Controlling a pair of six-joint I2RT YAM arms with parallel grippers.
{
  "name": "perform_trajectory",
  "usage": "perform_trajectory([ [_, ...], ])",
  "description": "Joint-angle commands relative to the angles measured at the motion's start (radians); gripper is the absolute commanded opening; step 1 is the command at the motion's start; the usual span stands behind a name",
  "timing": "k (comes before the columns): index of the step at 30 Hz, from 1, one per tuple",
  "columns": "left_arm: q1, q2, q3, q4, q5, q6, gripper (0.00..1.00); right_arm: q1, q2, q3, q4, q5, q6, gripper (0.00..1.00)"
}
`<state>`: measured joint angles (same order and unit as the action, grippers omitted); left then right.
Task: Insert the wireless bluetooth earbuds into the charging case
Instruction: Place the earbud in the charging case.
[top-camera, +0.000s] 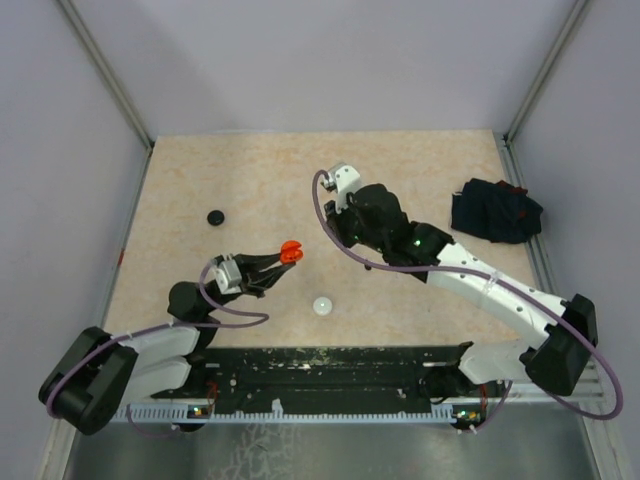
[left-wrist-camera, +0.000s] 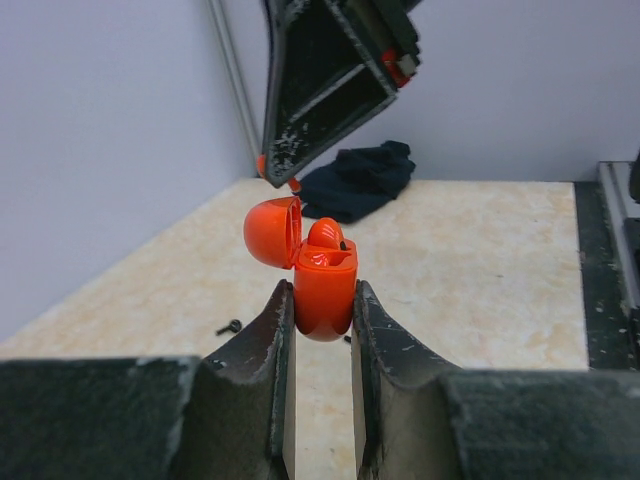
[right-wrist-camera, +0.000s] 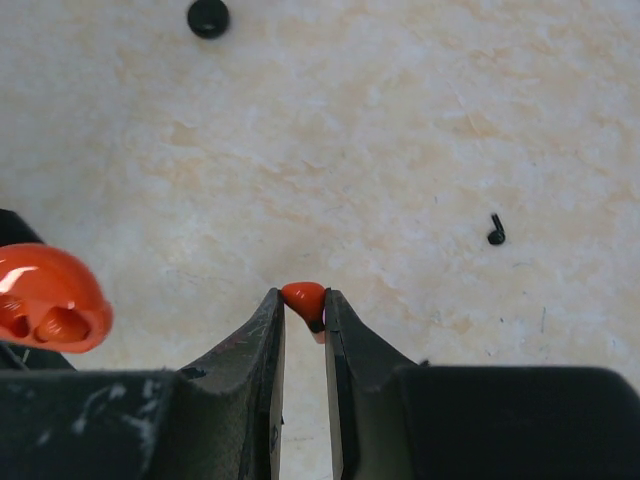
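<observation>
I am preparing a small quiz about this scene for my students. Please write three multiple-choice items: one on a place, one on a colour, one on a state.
1. Where on the table does the dark cloth bundle lie?
A. at the right side
B. in the near left corner
C. between the arm bases

2. What colour is the earbud in the right gripper?
A. white
B. black
C. red-orange

3. How is the lid of the charging case in the left gripper?
A. shut
B. open
C. lying on the table

Key:
1 A: the top view shows it near the table's right edge.
2 C: the right wrist view shows a red-orange bud between the fingers.
3 B: the left wrist view shows the lid hinged back.
</observation>
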<state>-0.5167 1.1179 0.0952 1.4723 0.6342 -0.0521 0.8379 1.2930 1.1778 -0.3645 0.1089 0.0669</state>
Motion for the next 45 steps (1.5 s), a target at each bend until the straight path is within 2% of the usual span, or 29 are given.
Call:
perform_trajectory([
  [1, -0.016, -0.037, 0.030, -0.025, -0.117, 0.102, 0.00, 0.055, -0.098, -0.041, 0.187, 0.009, 0.033, 0.11],
  [12, -0.028, -0.043, 0.054, -0.026, -0.178, 0.117, 0.00, 0.104, -0.245, -0.183, 0.438, -0.103, 0.027, 0.09],
  [20, -0.044, -0.050, 0.075, -0.060, -0.200, 0.091, 0.00, 0.149, -0.243, -0.231, 0.579, -0.165, -0.023, 0.09],
  [27, -0.067, -0.060, 0.081, -0.081, -0.201, 0.098, 0.00, 0.171, -0.211, -0.256, 0.663, -0.181, 0.004, 0.08],
  [36, -0.069, -0.061, 0.087, -0.064, -0.180, 0.097, 0.00, 0.210, -0.157, -0.241, 0.661, -0.198, 0.011, 0.08],
  [45, -0.072, -0.079, 0.085, -0.055, -0.178, 0.090, 0.00, 0.221, -0.140, -0.266, 0.677, -0.148, 0.012, 0.08],
])
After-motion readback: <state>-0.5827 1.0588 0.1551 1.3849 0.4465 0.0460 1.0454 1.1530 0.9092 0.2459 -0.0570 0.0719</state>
